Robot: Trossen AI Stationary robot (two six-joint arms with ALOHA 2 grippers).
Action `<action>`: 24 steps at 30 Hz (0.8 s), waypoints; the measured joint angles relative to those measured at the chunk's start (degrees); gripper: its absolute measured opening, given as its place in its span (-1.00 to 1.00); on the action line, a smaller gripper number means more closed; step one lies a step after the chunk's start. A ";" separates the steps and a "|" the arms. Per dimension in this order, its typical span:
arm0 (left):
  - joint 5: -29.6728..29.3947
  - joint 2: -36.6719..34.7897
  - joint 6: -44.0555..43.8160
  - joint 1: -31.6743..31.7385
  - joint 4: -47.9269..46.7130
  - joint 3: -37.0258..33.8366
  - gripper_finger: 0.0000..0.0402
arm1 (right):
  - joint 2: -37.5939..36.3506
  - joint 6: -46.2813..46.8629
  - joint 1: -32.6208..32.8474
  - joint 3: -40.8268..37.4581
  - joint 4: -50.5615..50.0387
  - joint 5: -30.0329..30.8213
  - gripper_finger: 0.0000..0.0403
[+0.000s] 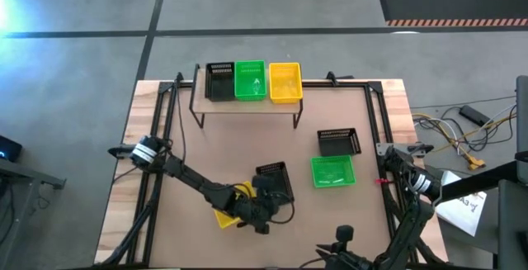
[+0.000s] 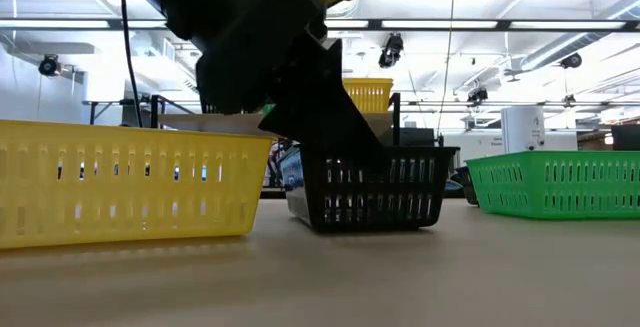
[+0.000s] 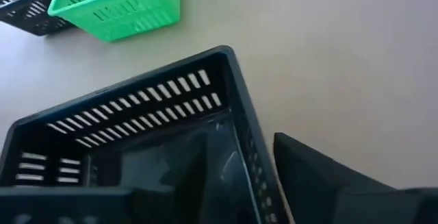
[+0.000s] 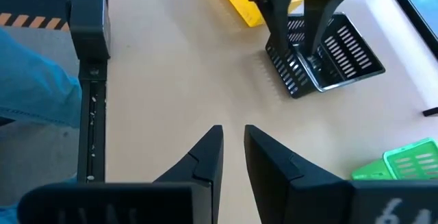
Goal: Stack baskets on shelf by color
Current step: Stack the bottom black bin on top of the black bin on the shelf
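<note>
Left wrist view: left gripper [image 3: 243, 176] straddles the near wall of the black basket [image 3: 147, 138], one finger inside, one outside, jaws parted, not clamped. Basket's long axis runs crosswise to the fingers. Right gripper [image 4: 233, 148], narrowly parted and empty, waits well apart; shelf [image 1: 247, 105] lies far beyond.

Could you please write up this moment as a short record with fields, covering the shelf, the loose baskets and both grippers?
shelf: holds a black basket, a green basket and a yellow basket, side by side
loose on the table: black basket, green basket, yellow basket, tilted black basket
left gripper: fingers astride a wall of the tilted black basket, one inside, one outside
right gripper: over bare table, holding nothing, fingers a little apart
</note>
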 joint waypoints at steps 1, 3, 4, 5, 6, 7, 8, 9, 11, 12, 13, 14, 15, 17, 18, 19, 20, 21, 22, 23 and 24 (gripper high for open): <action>0.00 0.00 0.00 0.02 -0.03 -0.10 -0.33 | 0.00 -0.01 0.00 0.00 0.01 0.01 -0.73; 0.00 0.00 0.02 0.02 -0.11 -0.12 -0.49 | 0.00 -0.04 0.00 0.00 -0.01 0.01 -0.73; 0.00 0.00 0.06 0.00 -0.19 -0.02 -0.57 | 0.00 -0.04 0.00 0.00 0.00 0.01 -0.73; 0.01 -0.06 0.38 0.00 -0.18 0.15 -0.66 | 0.00 -0.04 0.00 0.00 0.01 0.01 -0.73; 0.04 -0.16 1.12 -0.10 -0.15 0.31 -0.76 | 0.00 -0.02 0.00 0.00 -0.01 0.01 -0.73; 0.03 -0.29 1.83 -0.16 -0.15 0.45 -0.85 | 0.00 -0.02 0.00 0.00 -0.01 0.02 -0.73; 0.02 -0.55 2.63 -0.24 -0.15 0.47 -0.92 | 0.02 -0.02 0.00 0.00 0.01 0.02 -0.73; 0.02 -0.81 3.17 -0.34 -0.15 0.47 -0.96 | 0.02 -0.02 0.00 0.00 -0.01 0.02 -0.73; 0.04 -1.63 3.54 -0.48 -0.34 0.33 -0.96 | 0.02 -0.02 0.00 -0.02 0.01 0.01 -0.73; 0.04 -2.31 3.58 -0.52 -0.99 0.14 -0.97 | 0.02 -0.02 0.00 -0.02 -0.01 0.03 -0.73; 0.02 -2.88 3.67 -0.59 -1.52 0.10 -0.98 | 0.02 0.00 0.00 -0.02 -0.01 0.01 -0.73; 0.00 -3.63 4.05 -0.66 -1.78 0.07 -0.98 | 0.02 -0.02 0.00 -0.02 0.03 0.03 -0.73; -0.20 -4.77 4.79 -0.87 -2.76 -0.05 -0.99 | 0.02 -0.02 0.00 -0.02 0.04 0.03 -0.73; -1.80 -7.21 5.80 -1.34 -4.92 -0.12 -0.99 | 0.02 0.00 0.00 -0.16 0.06 0.05 -0.73; -2.78 -8.55 6.29 -1.68 -5.78 -0.12 -0.99 | 0.04 0.00 0.00 -0.21 0.05 0.05 -0.73; -3.94 -10.20 6.51 -2.10 -7.59 -0.10 -0.99 | 0.04 0.01 0.00 -0.27 0.02 0.03 -0.73; -5.59 -11.86 6.59 -2.56 -9.86 -0.13 -0.99 | 0.04 0.06 0.00 -0.40 0.06 0.03 -0.73; -6.98 -13.41 6.62 -2.89 -11.36 -0.14 -0.99 | 0.04 0.30 0.00 -0.49 0.06 0.03 -0.73; -8.26 -15.25 6.67 -3.33 -13.03 -0.12 -0.99 | 0.04 0.39 0.00 -0.57 0.02 0.04 -0.73; -9.86 -17.16 6.69 -3.90 -15.52 -0.21 -0.99 | 0.04 0.44 0.00 -0.62 0.05 0.03 -0.73; -11.45 -19.01 6.69 -4.25 -17.62 -0.36 -0.99 | 0.04 0.46 0.00 -0.68 0.05 0.03 -0.73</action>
